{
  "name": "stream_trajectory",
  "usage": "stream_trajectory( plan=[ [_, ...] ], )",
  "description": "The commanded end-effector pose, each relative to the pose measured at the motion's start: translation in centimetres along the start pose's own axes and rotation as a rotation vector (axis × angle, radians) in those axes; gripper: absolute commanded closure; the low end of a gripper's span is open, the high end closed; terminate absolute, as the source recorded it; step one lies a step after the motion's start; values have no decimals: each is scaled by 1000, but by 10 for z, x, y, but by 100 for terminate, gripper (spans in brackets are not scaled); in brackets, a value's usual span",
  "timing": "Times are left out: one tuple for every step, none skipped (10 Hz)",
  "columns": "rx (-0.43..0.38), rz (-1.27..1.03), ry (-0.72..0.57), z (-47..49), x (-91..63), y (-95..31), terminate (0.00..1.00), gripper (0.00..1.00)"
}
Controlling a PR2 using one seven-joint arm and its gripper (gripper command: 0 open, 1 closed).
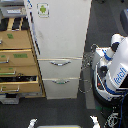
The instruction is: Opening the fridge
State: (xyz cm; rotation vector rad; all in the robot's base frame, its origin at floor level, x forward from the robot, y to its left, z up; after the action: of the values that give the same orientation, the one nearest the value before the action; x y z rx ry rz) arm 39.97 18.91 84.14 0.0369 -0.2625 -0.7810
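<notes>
The fridge (60, 35) is a tall cream-white cabinet in the middle of the exterior view. A small green sticker (43, 9) sits near the top of its large upper door, which looks shut. Below the door are two drawers, both shut, with curved silver handles: the upper handle (60, 62) and the lower handle (61, 81). A dark vertical strip runs down the door's left edge (32, 25). No gripper or arm shows near the fridge.
A tan wooden drawer cabinet (17, 55) stands against the fridge on the exterior view's left, with some drawers pulled out. A white-and-blue robot body (114, 67) with cables stands on the exterior view's right. The floor (60, 110) is dark grey.
</notes>
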Motion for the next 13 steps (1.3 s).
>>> stream_trajectory(
  plan=[
    [-48,30,18,-1,14,9,0,0],
    [-51,15,21,0,26,9,0,0],
    [-91,1,38,-2,41,9,0,0],
    [-119,-31,0,1,71,7,0,0],
    [-125,-43,-10,1,82,8,0,0],
    [-135,-43,-20,1,100,13,0,0],
    [-144,-35,-28,2,113,19,0,0],
    [-139,-26,-39,3,128,26,0,0],
    [-140,-22,-45,4,141,32,0,0],
    [-120,-3,-55,9,165,43,0,0],
    [-105,11,-44,8,174,50,0,0],
    [-86,33,-36,8,188,61,0,0],
    [-75,77,-31,12,200,79,0,0]
  ],
)
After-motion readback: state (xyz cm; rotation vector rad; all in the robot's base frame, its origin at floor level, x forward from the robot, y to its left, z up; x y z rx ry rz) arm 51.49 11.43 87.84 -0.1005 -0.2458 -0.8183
